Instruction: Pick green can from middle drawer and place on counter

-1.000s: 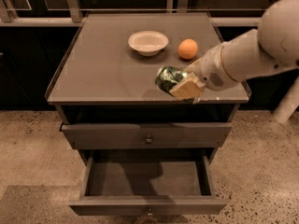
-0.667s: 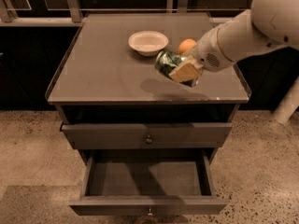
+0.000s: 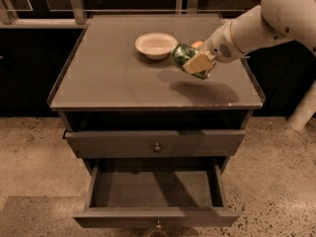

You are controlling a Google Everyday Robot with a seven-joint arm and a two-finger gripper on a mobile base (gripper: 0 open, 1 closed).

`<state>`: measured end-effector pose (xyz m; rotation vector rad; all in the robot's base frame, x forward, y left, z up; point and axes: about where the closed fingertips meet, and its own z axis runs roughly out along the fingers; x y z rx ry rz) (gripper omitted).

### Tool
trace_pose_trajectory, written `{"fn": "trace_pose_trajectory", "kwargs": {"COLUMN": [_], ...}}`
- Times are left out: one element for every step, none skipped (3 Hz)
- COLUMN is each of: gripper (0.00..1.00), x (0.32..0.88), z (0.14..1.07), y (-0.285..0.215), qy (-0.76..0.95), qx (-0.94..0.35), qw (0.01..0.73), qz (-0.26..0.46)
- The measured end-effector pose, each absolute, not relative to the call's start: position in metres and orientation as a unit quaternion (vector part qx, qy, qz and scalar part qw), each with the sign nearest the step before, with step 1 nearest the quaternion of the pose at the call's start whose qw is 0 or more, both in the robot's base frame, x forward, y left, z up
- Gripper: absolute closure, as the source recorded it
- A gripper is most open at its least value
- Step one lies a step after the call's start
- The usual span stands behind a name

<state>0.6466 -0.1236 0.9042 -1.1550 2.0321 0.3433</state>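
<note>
My gripper (image 3: pixel 195 63) is shut on the green can (image 3: pixel 183 57) and holds it tilted in the air above the counter (image 3: pixel 108 78), right of centre. The can's shadow lies on the counter below it. The orange fruit (image 3: pixel 197 45) is mostly hidden behind the gripper. The middle drawer (image 3: pixel 155 189) stands pulled open below, and its inside looks bare. Its knob (image 3: pixel 158 225) shows at the bottom edge.
A pale shallow bowl (image 3: pixel 155 45) sits on the counter just left of the can. The upper drawer front (image 3: pixel 155 143) with a round knob is closed. Speckled beige floor surrounds the cabinet. Dark railings run behind the counter.
The gripper has carried the green can farther back over the counter, toward the bowl and in front of the orange fruit.
</note>
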Motion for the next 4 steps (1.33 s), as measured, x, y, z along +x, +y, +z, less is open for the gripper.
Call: {"fn": "trace_pose_trajectory", "kwargs": {"gripper": [0.82,0.59,0.35,0.13], "x": [0.665,0.6677,0.6677,0.6677], "z": [0.8704,0.8641,0.8641,0.8641], "y": [-0.1366,-0.1373,-0.1373,-0.1372], "qy": [0.805,0.806,0.806,0.806], "qx": [-0.437,-0.435,-0.435,-0.435], "qw": [0.366,0.364,0.364,0.364], "qz": [0.164,0.168,0.169,0.169]}}
